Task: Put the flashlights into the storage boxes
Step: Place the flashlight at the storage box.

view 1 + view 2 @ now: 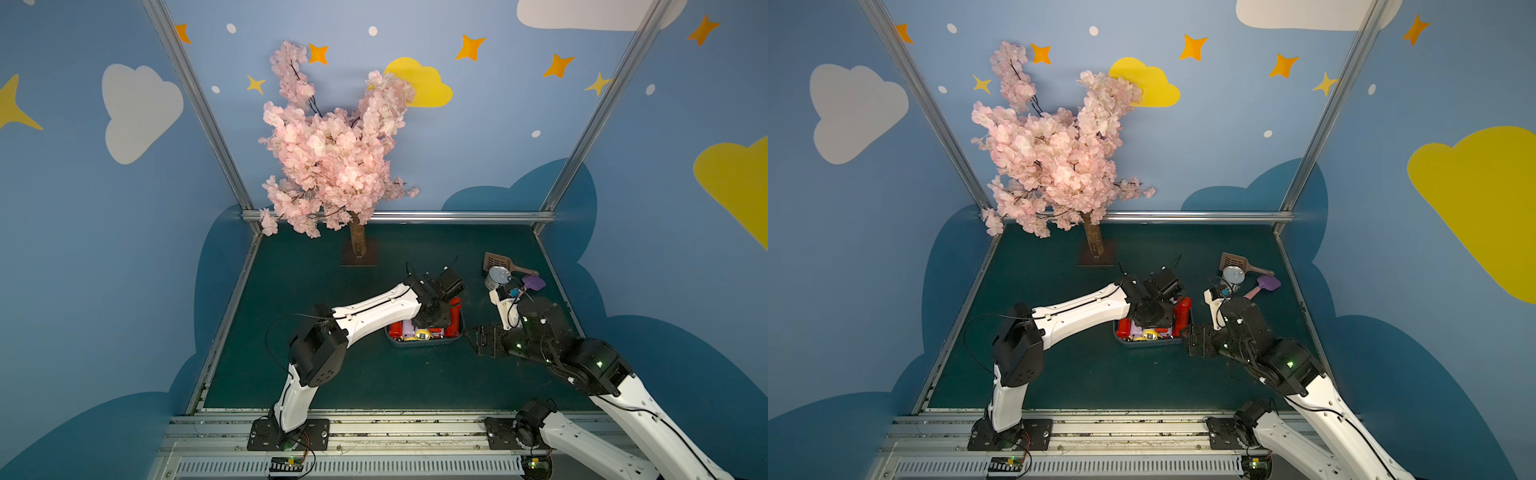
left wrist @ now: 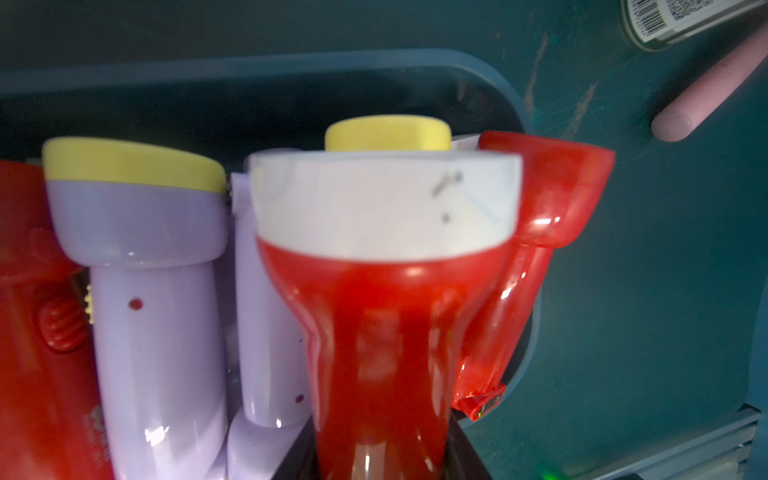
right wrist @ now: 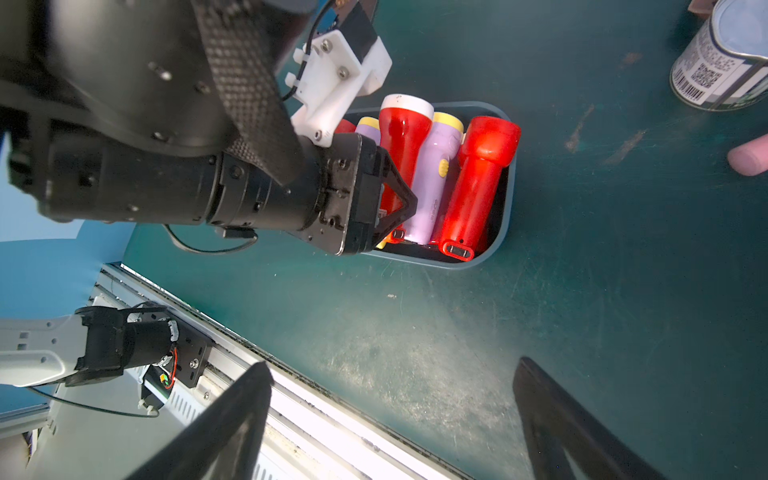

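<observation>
Left fingers (image 3: 411,201) straddle red torch (image 3: 401,137), laying it atop lilac torches (image 3: 432,178) since tub (image 3: 505,224) is crowded; gripping or loosening, cannot tell. Right fingers (image 3: 232,415) spread empty beside tub, out of way.

Red and lilac flashlights (image 3: 478,187) lie packed lengthwise in the blue-grey tub (image 3: 510,208).

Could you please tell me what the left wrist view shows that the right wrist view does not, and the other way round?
Only the left wrist view: the ribbed red switch on a cropped red flashlight. Only the right wrist view: the left hand straddling the white-headed red flashlight, the open right hand and the table's front rail. Both: that flashlight, lilac flashlights, the blue-grey box, the can.
</observation>
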Robot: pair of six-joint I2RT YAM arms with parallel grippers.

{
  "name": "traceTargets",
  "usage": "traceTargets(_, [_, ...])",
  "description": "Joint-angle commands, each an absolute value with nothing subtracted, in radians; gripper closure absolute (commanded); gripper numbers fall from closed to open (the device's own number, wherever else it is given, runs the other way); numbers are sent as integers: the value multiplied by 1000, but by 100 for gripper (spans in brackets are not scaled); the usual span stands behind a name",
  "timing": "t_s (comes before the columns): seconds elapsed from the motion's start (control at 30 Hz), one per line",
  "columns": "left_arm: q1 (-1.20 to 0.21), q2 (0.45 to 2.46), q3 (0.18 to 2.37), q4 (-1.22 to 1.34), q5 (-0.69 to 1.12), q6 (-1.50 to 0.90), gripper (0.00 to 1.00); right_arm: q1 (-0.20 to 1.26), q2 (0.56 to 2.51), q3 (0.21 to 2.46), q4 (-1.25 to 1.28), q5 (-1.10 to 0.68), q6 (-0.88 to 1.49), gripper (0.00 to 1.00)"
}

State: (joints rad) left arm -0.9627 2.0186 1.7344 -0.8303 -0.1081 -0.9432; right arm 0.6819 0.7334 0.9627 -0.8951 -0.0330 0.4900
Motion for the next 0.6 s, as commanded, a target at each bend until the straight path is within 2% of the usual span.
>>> traceTargets(0.0, [-959, 2014, 1717, -845, -115, -953, 57, 678, 728, 957, -902, -20, 487, 9])
traceTargets(0.37, [-954, 1972, 1697, -849, -145, -949, 47, 678, 749, 963, -888, -34, 486, 9])
traceTargets(0.57, [-953, 1935, 1683, -857, -157, -946, 46, 678, 760, 973, -887, -35, 488, 9])
